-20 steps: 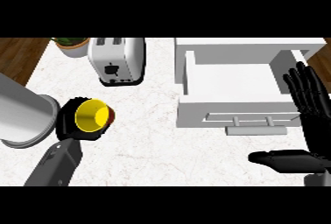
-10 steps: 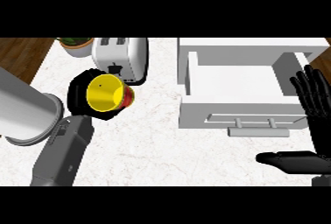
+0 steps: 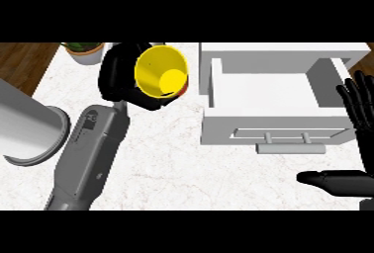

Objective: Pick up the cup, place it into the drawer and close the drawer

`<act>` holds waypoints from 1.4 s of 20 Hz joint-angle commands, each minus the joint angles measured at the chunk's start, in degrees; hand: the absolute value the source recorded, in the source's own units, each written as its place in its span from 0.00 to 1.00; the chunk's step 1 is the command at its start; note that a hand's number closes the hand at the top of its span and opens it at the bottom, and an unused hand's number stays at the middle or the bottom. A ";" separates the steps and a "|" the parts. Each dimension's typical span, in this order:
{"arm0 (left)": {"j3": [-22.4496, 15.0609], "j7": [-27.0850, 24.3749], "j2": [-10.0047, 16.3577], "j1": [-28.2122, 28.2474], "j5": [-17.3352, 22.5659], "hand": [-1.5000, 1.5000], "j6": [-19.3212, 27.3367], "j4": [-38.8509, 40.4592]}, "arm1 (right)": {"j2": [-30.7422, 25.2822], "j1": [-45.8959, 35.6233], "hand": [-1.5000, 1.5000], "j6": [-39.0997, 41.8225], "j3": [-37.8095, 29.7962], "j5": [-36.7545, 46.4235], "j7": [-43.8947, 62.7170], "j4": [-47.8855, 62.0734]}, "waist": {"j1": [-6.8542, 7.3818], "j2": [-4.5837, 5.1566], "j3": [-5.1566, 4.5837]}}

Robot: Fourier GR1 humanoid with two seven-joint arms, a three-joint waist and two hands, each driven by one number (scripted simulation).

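Note:
A yellow cup point(image 3: 162, 71) with a dark orange outside is held up above the counter, its mouth tipped toward me. My left hand point(image 3: 119, 74) is curled round its left side and lifts it just left of the open white drawer point(image 3: 272, 91). The drawer's inside is bare, and its grey handle point(image 3: 290, 147) faces me. My right hand point(image 3: 356, 123) rests open at the right edge, fingers up beside the drawer's right wall, thumb stretched out to the left below it.
A large white cylinder point(image 3: 25, 127) stands at the left edge of the marble counter point(image 3: 190, 173). A potted plant point(image 3: 86, 49) sits at the back left. The toaster seen earlier is hidden behind my left hand and the cup.
My left hand has carried the cup up and to the right, from the counter near the white cylinder toward the drawer's left wall. The right hand has stayed almost still.

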 commanded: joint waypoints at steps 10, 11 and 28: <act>-7.09 9.25 -2.20 -23.47 1.92 1.00 17.39 13.96 | -0.11 -1.75 0.00 1.08 0.62 0.10 -1.56 2.41 | -1.84 0.58 -0.02; -6.49 12.53 -2.20 -22.53 1.99 1.00 15.38 12.76 | -0.56 0.21 0.00 2.15 -1.20 -0.43 -4.98 5.35 | -1.18 0.44 -0.01; -21.42 3.95 -2.22 -30.43 17.61 1.00 20.86 35.16 | -1.50 -1.44 0.00 3.09 -2.10 -2.40 -3.53 4.15 | -3.10 0.96 0.00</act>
